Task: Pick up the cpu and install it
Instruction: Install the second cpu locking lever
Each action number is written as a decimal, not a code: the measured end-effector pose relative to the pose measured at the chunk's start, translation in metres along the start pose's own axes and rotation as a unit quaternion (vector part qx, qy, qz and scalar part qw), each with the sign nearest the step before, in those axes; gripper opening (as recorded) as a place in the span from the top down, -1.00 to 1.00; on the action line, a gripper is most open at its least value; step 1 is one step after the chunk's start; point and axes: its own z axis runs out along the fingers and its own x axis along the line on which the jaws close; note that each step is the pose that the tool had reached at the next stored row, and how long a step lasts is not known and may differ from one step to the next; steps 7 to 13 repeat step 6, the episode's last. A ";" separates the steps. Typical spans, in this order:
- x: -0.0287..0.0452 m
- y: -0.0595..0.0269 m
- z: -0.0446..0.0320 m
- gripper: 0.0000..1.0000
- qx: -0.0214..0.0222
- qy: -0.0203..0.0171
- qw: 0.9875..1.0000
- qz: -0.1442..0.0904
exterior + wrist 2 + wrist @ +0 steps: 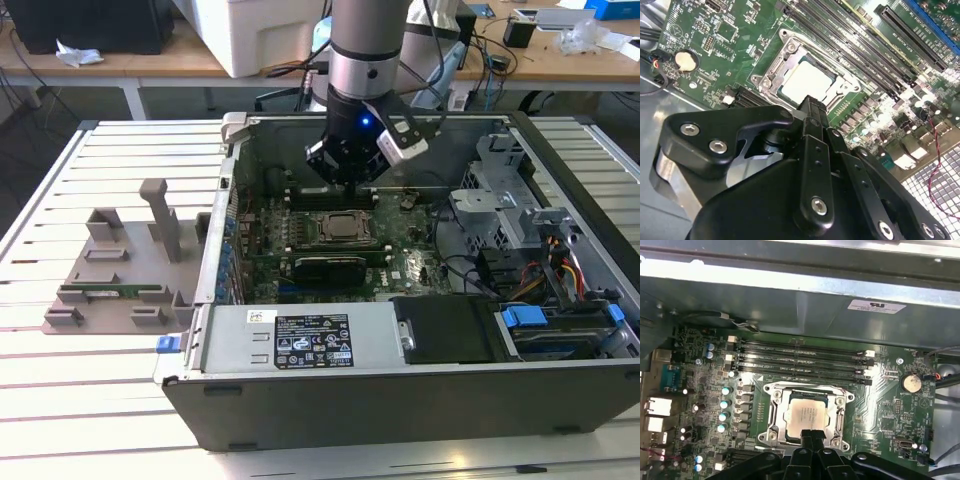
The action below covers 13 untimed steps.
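- cpu (807,415) sits in the socket frame (771,412) on the motherboard (880,405), inside the computer case (400,400).
- gripper (812,107) hangs just above it, fingers together, holding nothing.
- Risk: chip sits crooked, pressing down bends socket pins.

The cpu (806,414) has a pale, satin metal top (its socket frame (773,412) looks shinier).

arm (365,45): silver-grey tube, blue light | gripper (812,107): black, silver screws | white wrist box
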 end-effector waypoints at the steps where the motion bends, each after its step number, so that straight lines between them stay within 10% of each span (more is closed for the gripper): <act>1: 0.0000 0.0000 -0.0001 0.79 0.000 0.000 1.000 0.000; 13: 0.0000 0.0000 -0.0003 0.79 0.000 0.000 1.000 0.000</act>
